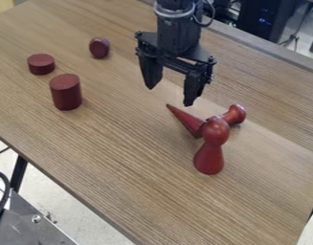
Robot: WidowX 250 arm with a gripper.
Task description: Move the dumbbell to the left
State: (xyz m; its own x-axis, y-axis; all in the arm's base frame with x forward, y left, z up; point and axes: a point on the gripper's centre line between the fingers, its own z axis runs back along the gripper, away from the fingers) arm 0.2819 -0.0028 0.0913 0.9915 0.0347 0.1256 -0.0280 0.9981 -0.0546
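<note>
The black 2-fingered claw (pixel 170 95) hung released, its fingers parted, presumably to leave room for a grasp. Below it in the view lay a dark-red tapered cone (pixel 184 119), then a glossy red, round-ended wooden dumbbell (pixel 236 114), as I judged it, on its side on the brown wood-grain worktop (pixel 133 158). An upright red pawn-shaped piece (pixel 211 155) partly hid it, so the approach called for care. Farther out, a tall maroon cylinder (pixel 66 92) rested on its flat end, likely for steadiness, near 2 shorter maroon rounds.

Red dumbbell (pixel 234 115) on tbl (pixel 120 153), lying, pt. hidden.
</note>
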